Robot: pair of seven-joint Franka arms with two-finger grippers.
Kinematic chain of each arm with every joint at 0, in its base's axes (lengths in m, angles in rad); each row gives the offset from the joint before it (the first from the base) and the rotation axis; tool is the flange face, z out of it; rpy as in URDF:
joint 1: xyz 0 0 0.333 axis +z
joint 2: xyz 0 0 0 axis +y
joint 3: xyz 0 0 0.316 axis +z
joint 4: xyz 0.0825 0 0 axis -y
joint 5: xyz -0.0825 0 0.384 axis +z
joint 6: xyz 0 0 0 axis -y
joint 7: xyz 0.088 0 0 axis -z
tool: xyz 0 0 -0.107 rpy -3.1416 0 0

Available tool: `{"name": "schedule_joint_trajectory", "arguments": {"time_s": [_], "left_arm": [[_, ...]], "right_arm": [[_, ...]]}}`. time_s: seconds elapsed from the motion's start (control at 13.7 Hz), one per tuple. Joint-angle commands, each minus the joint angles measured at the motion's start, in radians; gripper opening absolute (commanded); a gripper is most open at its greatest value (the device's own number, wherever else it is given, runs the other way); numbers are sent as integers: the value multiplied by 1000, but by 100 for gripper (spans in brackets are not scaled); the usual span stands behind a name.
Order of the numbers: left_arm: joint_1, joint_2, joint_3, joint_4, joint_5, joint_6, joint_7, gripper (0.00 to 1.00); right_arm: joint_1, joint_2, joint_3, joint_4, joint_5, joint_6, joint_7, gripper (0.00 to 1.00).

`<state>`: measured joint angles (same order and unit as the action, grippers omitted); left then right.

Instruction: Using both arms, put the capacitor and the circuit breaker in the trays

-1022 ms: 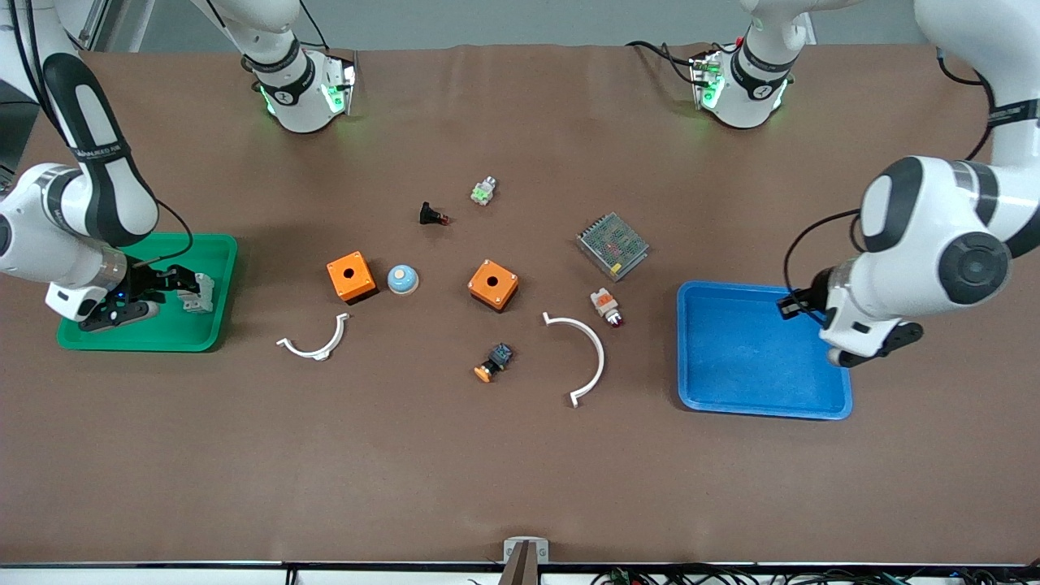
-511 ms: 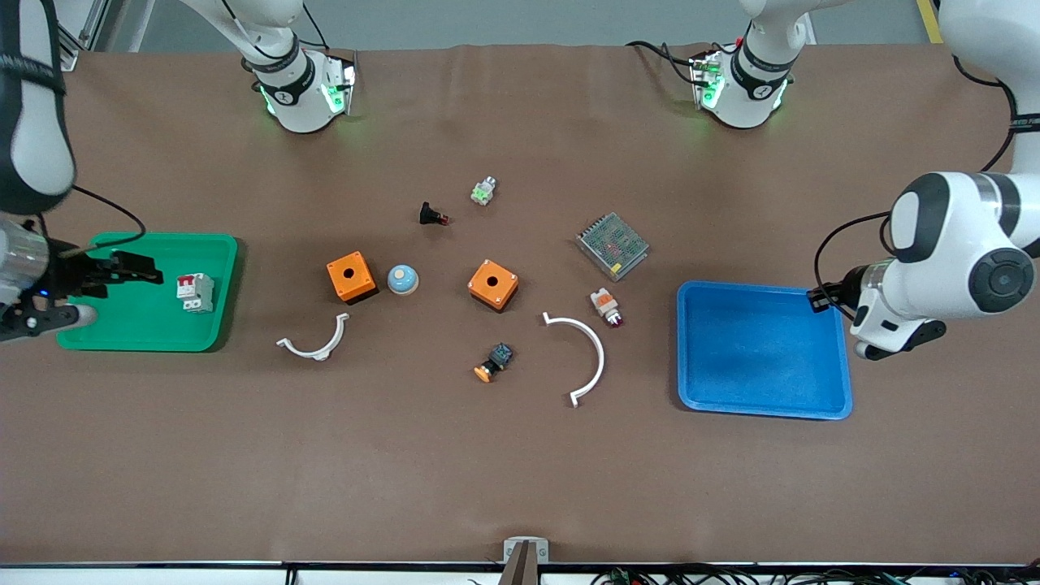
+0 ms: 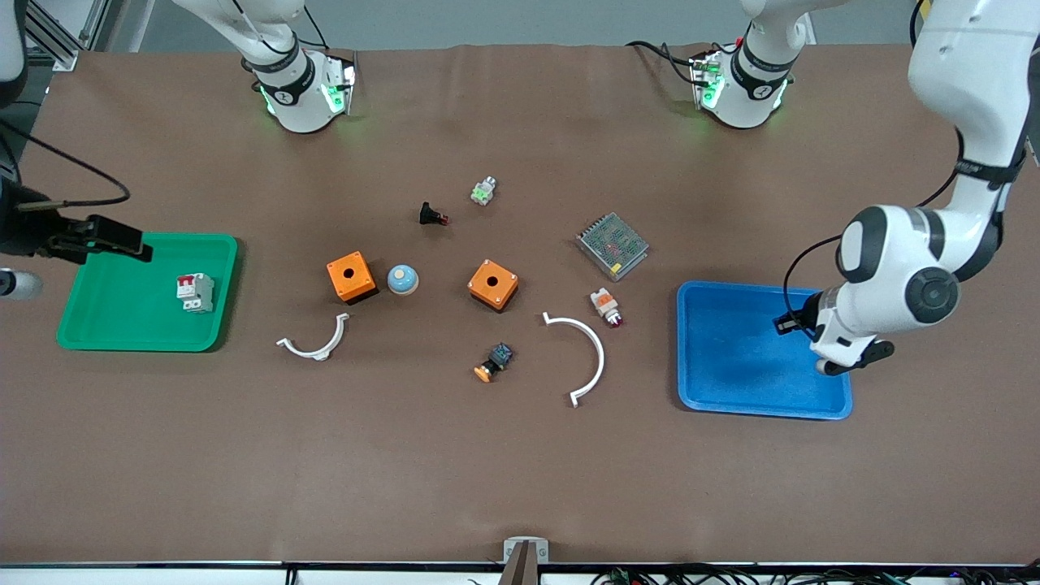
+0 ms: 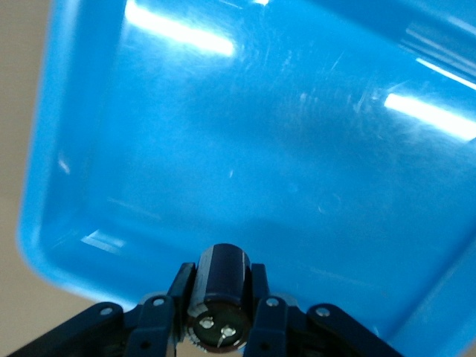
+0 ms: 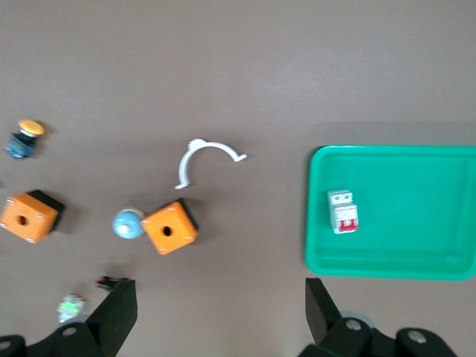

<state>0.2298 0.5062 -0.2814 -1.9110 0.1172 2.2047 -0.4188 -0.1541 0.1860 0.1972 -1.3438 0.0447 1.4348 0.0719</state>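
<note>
The circuit breaker point(image 3: 195, 292), a white block with red levers, lies in the green tray point(image 3: 106, 325) at the right arm's end of the table. It also shows in the right wrist view point(image 5: 343, 211). My right gripper point(image 3: 110, 236) is open and empty, up over the tray's edge, well apart from the breaker; its fingers point(image 5: 119, 312) stand wide. My left gripper point(image 3: 786, 322) is over the blue tray point(image 3: 731, 390), shut on the capacitor point(image 4: 221, 275), a dark cylinder held between its fingers point(image 4: 262, 297) just above the tray floor point(image 4: 297, 149).
Between the trays lie two orange boxes point(image 3: 351, 277) point(image 3: 493, 284), a blue dome point(image 3: 402, 279), two white arcs point(image 3: 313, 345) point(image 3: 581, 353), a mesh power supply point(image 3: 613, 244), an indicator lamp point(image 3: 606, 306), a black push-button point(image 3: 432, 215) and an orange-tipped button point(image 3: 494, 362).
My right gripper let go of the circuit breaker in the green tray and drew up and away from it. My left gripper with the capacitor came down over the blue tray.
</note>
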Motion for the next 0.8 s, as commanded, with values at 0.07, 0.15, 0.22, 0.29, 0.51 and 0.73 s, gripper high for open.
{"name": "schedule_joint_trajectory", "arguments": {"time_s": [0.07, 0.15, 0.22, 0.29, 0.51, 0.73], "left_arm": [[-10, 50, -4, 33, 45, 7, -17, 8], [-10, 63, -4, 50, 47, 7, -14, 13], [-10, 72, -4, 64, 48, 7, -5, 29], [-12, 75, -4, 75, 50, 7, -5, 59], [-10, 58, -5, 122, 52, -8, 14, 100], [-9, -7, -16, 208, 52, -100, 35, 100]], "right_arm": [[59, -8, -13, 190, -17, -180, 63, 100], [64, -11, -13, 219, -25, -206, 81, 100], [62, -22, -12, 219, -17, -212, 91, 100], [62, -58, -16, 195, -26, -205, 91, 100], [54, -98, -21, 30, -31, -47, 109, 100], [38, -137, -21, -73, -23, 48, 138, 100]]}}
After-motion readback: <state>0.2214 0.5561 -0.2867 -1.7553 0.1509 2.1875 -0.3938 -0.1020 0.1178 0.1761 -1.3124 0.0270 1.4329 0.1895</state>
